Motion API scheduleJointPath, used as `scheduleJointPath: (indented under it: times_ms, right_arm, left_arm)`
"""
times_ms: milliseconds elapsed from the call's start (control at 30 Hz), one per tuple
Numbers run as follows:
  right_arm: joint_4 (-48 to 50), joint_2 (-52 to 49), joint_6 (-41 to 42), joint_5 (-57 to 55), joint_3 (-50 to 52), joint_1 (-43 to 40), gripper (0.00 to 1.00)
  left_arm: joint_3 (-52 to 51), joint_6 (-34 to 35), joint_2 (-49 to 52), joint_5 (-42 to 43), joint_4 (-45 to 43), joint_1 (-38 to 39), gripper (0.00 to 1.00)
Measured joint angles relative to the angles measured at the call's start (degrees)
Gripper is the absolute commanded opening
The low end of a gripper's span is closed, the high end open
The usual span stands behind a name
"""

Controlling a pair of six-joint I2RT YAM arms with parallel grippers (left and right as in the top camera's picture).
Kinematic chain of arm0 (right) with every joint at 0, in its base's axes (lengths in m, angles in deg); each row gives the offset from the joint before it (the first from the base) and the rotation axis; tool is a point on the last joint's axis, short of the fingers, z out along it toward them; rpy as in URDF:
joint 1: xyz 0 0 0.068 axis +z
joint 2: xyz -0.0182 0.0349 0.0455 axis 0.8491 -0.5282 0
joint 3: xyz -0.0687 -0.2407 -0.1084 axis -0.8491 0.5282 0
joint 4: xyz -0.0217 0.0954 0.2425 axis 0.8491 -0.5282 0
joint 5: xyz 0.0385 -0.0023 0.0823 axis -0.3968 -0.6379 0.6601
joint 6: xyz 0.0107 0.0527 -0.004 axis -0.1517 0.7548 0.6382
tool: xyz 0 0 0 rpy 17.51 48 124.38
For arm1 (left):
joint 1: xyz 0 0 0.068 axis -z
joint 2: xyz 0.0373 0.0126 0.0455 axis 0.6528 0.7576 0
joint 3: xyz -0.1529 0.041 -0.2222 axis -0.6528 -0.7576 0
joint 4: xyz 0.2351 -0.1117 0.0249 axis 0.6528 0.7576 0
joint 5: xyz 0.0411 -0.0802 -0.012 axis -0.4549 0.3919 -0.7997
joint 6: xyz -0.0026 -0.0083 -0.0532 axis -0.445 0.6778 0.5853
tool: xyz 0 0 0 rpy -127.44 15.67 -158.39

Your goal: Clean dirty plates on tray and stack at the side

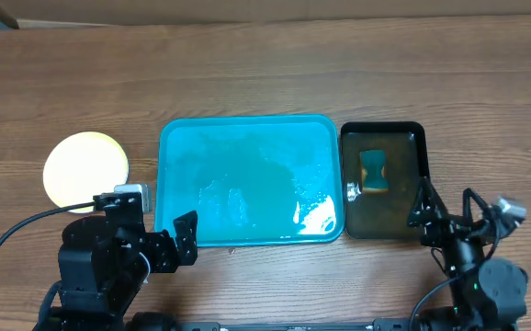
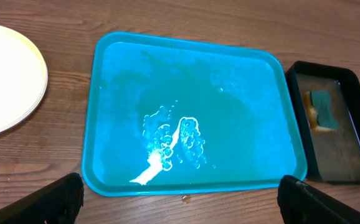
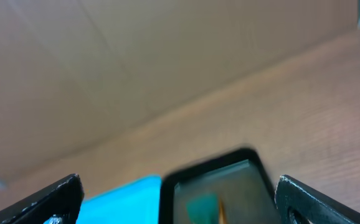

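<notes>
late stage: the tray [image 1: 247,175] holds only a film of water, the plates [image 1: 85,170] sit stacked on the table to its left, top face clean, the sponge [image 1: 374,170] lies in the black tray [image 1: 412,133], and the left gripper [image 2: 180,208] and right gripper [image 3: 179,199] hang wide and empty, so little appears left.

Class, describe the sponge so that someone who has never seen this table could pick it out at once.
Start at the big teal tray in the middle of the wooden table. Directly right of it sits a smaller black tray. The sponge lies inside it, the only small teal-and-yellow block there.
</notes>
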Motion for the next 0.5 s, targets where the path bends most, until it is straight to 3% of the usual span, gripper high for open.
scheduleJointPath:
  times_ms: [200, 500]
  right_arm:
    - [6.71, 6.01, -0.79, -2.23, 5.03, 0.0, 1.0]
    - [14.08, 6.12, -10.97, -0.59, 12.0, 0.0, 1.0]
  left_arm:
    - [0.0, 0.0, 0.0, 0.0, -0.02, 0.0, 1.0]
    - [0.0, 0.0, 0.0, 0.0, 0.0, 0.0, 1.0]
